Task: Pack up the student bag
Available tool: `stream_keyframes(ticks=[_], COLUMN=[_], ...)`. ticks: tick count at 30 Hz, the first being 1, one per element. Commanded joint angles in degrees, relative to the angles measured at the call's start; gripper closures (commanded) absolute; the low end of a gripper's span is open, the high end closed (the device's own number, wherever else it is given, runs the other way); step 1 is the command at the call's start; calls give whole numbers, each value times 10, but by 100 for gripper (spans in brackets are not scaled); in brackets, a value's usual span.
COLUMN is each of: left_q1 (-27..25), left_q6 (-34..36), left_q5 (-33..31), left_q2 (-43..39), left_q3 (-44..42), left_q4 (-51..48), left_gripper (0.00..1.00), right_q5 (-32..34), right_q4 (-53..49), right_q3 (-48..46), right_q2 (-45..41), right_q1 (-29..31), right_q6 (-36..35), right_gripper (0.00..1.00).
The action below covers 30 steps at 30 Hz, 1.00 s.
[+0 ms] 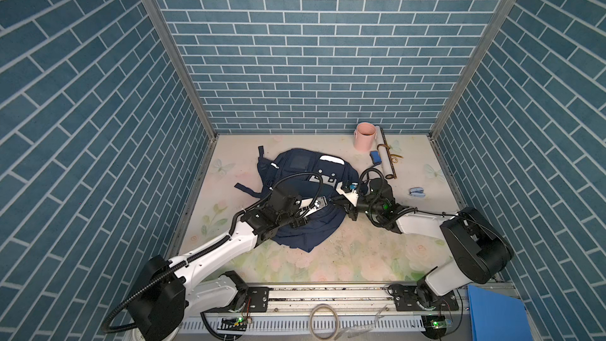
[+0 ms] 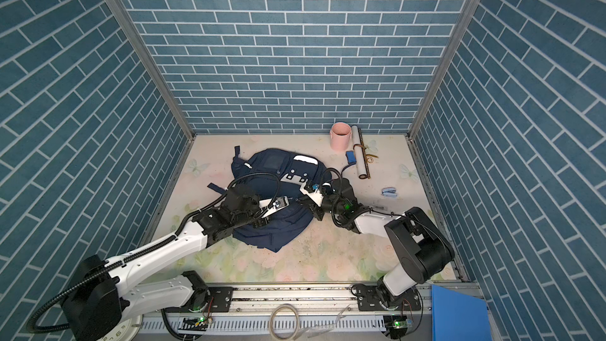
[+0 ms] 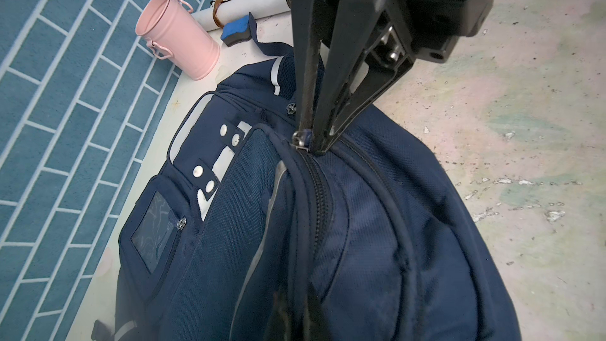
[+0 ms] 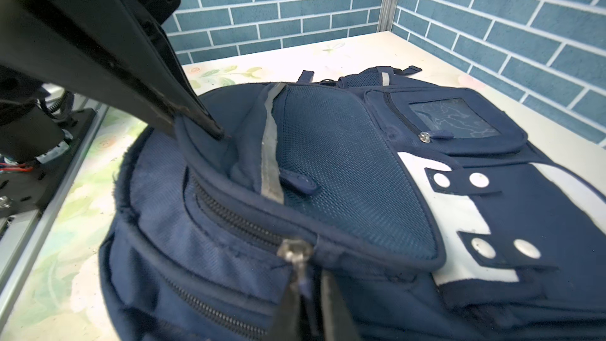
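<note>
The student bag [image 1: 285, 172] lies mid-counter [image 1: 360, 257], left of centre, the right fingers pinched shut on its zip pull [image 3: 300, 137], the left fingers clamped on the fabric rim [image 4: 193, 141] nearby, closed teeth [image 4: 236, 221] running between them.

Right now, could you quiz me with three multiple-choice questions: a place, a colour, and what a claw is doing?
1. Where is the pink cup? A. near the back wall, right of the student bag B. inside the bag C. on the front rail
2. The bag's colour? A. red B. navy blue C. green
3. The right gripper is: A. wide open B. holding the cup C. shut on the zipper pull
1 A: top views show it there. 2 B: navy fabric in every view. 3 C: its wrist view shows it pinching the pull.
</note>
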Motion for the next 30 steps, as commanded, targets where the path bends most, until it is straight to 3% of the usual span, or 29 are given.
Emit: stream_keyframes(ticks=[1,6,9,13,18,25,26,28,29,30], left_q1=[6,3,-20,-48,-88,-88,-86,-83,-79,-74], left_q6=[-33,-123,-189,-249,-258,-239,-222,-184,-164,-147], left_q5=[-16,-25,-63,-76,-73,-56,-51,-52,-56,-62], left_q2=[-8,8,24,48,81,82,74,54,44,33], left_q3=[19,35,41,63,94,81,71,54,45,37], left_q4=[52,40,49,64,64,69,68,55,42,29], left_gripper=[100,100,100,100,100,100,97,62,49,43], right_q5=[23,79,101,75,58,62,63,72,70,68], right_q4=[-14,-86,-129,-148,-113,-81,-74,-65,-67,-69], right_q3=[17,20,24,4,-45,-79,-84,-92,-92,-91], right_q2=[4,-47,-79,-116,-160,-179,-181,-184,-186,-187], right_q1=[4,2,-1,2,26,24,20,10,5,0], right_q6=[-2,1,18,21,49,78,82,96,97,100], right_gripper=[98,100,100,100,100,100,100,100,100,100])
